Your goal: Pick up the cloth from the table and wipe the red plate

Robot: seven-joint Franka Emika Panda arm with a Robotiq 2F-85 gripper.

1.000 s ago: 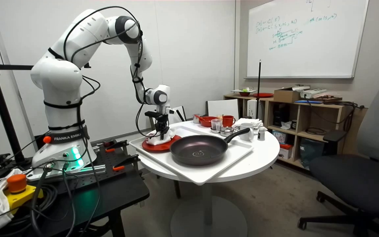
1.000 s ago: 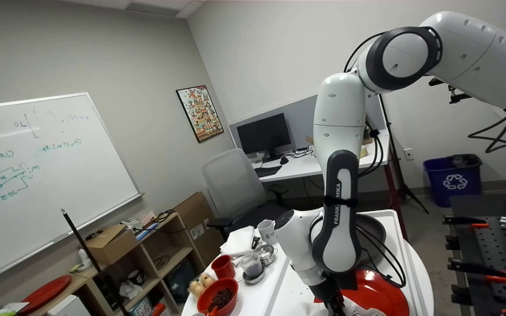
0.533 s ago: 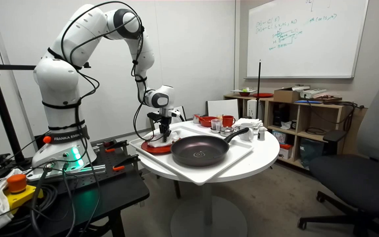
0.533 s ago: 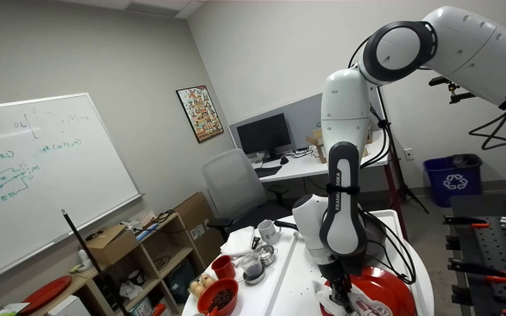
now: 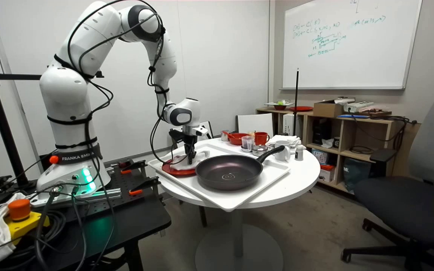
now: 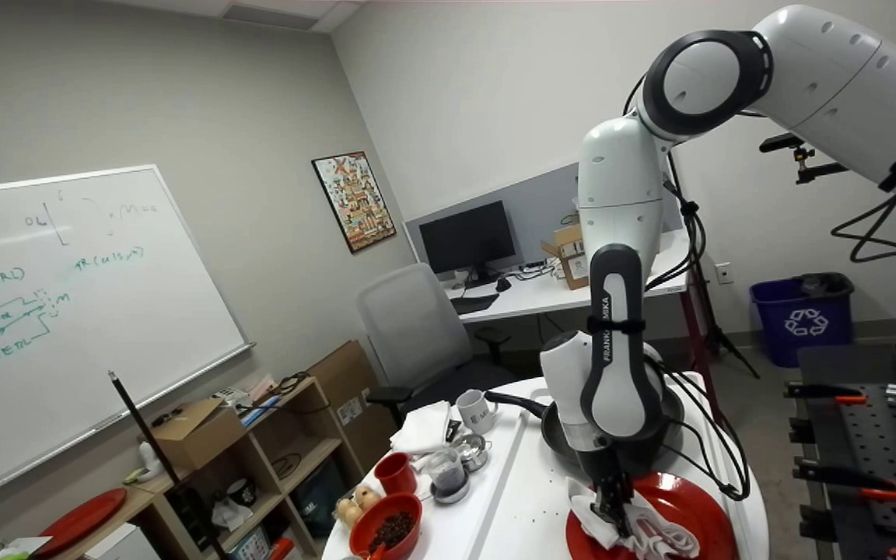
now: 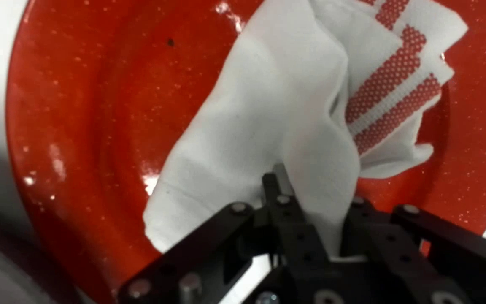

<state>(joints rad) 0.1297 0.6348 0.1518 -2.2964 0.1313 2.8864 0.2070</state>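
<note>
Pinching the white cloth (image 7: 264, 114) in my hand (image 7: 317, 196), I drag it across the red plate (image 7: 120, 109) on the tray (image 5: 237, 197) atop the worktop (image 5: 301, 173), nearer the dark pan (image 5: 228, 169) than a second ago, a shift that suggests the wiping is under way.

The round white table (image 5: 303, 175) bears a white tray (image 5: 269, 171) beneath the gripper (image 5: 191, 160); well apart from the gripper stand a red bowl (image 5: 239, 141), red mug (image 5: 261, 138) and white mug (image 6: 474, 411).
</note>
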